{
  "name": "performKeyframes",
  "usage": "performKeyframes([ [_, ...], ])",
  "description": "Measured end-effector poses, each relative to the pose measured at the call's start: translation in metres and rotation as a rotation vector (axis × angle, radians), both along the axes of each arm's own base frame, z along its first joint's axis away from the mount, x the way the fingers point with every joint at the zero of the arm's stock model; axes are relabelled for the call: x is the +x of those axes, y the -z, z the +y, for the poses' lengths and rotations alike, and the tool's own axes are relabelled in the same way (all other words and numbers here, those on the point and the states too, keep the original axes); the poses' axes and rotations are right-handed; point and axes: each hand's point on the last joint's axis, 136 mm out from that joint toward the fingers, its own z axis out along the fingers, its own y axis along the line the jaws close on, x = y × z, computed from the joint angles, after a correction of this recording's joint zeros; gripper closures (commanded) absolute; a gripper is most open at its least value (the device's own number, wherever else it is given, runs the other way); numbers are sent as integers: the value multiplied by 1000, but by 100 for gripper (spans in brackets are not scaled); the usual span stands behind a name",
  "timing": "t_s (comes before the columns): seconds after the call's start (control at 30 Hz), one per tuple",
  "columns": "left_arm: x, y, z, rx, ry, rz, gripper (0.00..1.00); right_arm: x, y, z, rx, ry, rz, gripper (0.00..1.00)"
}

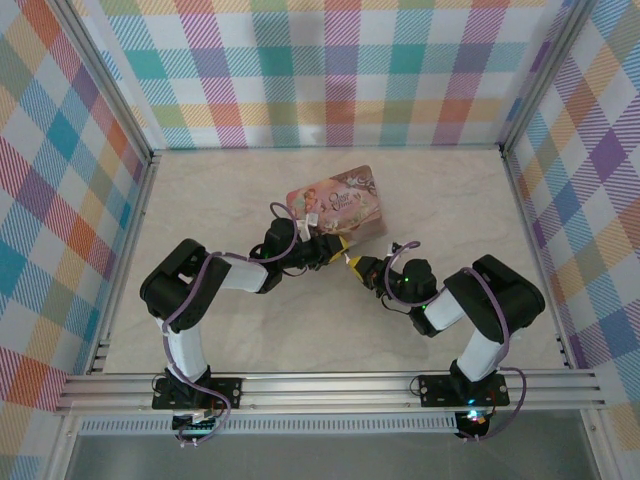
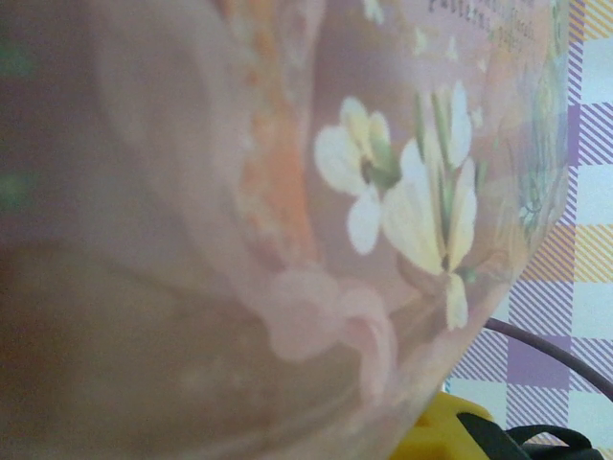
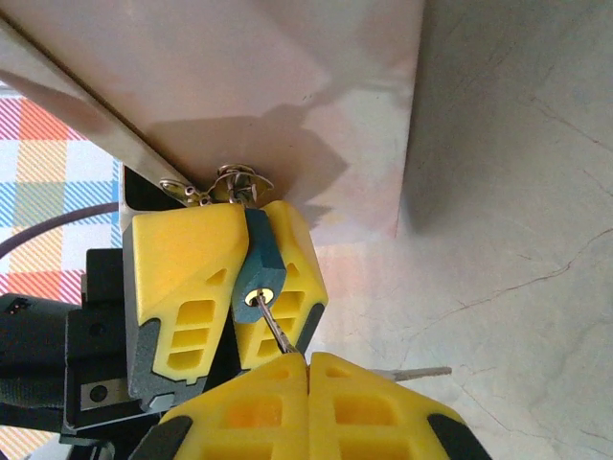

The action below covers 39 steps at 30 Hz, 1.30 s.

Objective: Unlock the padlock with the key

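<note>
Top external: high above and behind the arm bases, facing down and forward over the whole table (image 1: 250, 340). It is far off, with both arms and the plaid walls (image 1: 340, 70) in frame.
Left wrist: right up against the printed face of the pink tin (image 2: 383, 192), so near that it blurs. It faces across the tin toward a plaid wall. The yellow finger (image 2: 436, 436) at the lower edge is possibly its own.
Right wrist: low and close, looking along the right gripper (image 3: 306, 362) at the left gripper (image 3: 251, 216), the padlock (image 3: 259, 266) and the key (image 3: 275, 331).
Shared, top and left wrist: the tin's printed face.
Shared, top and right wrist: the spot at the tin's near edge where the grippers meet.
</note>
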Motion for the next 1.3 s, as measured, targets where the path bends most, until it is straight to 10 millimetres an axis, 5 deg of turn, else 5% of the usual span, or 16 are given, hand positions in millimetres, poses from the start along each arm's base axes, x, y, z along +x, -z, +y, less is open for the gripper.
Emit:
performKeyframes([
  [1.07,-1,2,3,-12,-17,2,84,3,-8,6,70,44,58,100],
  [1.3,2,3,5,-9,-36,3,100,12,-6,12,65,53,63,100],
])
